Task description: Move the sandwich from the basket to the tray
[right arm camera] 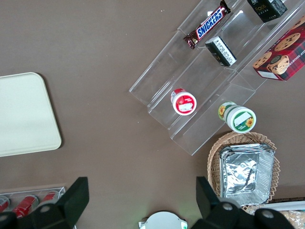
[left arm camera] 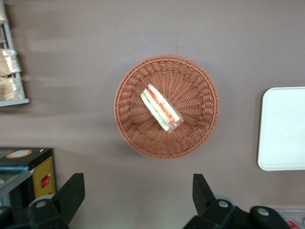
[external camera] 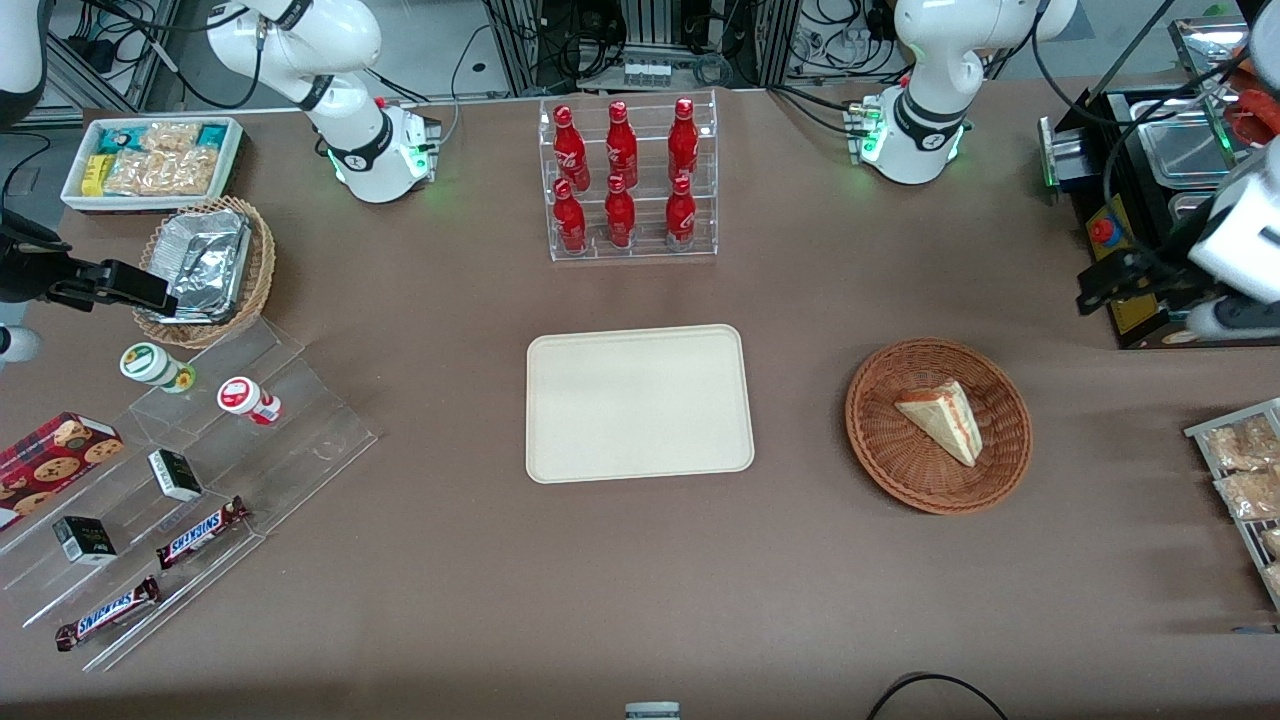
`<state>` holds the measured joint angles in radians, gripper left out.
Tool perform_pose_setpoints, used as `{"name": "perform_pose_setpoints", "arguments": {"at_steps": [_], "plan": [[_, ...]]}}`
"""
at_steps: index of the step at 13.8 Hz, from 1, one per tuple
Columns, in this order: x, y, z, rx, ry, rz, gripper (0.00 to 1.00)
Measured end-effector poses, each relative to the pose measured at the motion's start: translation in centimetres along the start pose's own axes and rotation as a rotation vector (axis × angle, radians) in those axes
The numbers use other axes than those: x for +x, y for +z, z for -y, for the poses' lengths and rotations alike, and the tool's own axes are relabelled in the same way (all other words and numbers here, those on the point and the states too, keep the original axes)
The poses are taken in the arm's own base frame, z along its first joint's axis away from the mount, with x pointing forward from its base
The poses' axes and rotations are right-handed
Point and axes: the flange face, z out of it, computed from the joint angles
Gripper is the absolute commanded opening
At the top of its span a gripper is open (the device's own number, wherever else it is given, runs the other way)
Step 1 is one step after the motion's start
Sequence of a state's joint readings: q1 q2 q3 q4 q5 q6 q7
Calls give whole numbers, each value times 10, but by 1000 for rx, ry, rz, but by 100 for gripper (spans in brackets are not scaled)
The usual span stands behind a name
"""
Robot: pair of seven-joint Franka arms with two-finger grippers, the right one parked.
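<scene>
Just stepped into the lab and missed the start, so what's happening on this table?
The working left arm is about to move a sandwich from the round wicker basket to the cream tray. Nothing is grasped yet: the sandwich lies in the basket and the tray is bare. The gripper hangs above the table beside the basket, fingers open, toward the working arm's end.

Your gripper (left arm camera: 138, 200) hangs wide-fingered above the round reddish-brown wicker basket (left arm camera: 200, 83) holding the triangular white-bread sandwich (left arm camera: 160, 107); cream plastic tray (left arm camera: 283, 129) nearby.
</scene>
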<state>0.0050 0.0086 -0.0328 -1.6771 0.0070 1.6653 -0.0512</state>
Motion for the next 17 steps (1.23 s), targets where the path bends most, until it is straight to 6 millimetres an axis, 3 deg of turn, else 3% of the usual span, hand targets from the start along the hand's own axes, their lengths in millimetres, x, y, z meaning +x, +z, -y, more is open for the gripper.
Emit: {"name": "perform_pose_setpoints", "arguments": {"at_steps": [3,7,11,13,17], "plan": [[10,60,-5,-3,-72,-27,100],[9,124,-15,-24,-283,-105,100],[-1,177,-17,-63,-526,-169,100],[-6,204,-23,-66,-570,-155,100],[-9,235,-41,-58,-581,-105,100]]}}
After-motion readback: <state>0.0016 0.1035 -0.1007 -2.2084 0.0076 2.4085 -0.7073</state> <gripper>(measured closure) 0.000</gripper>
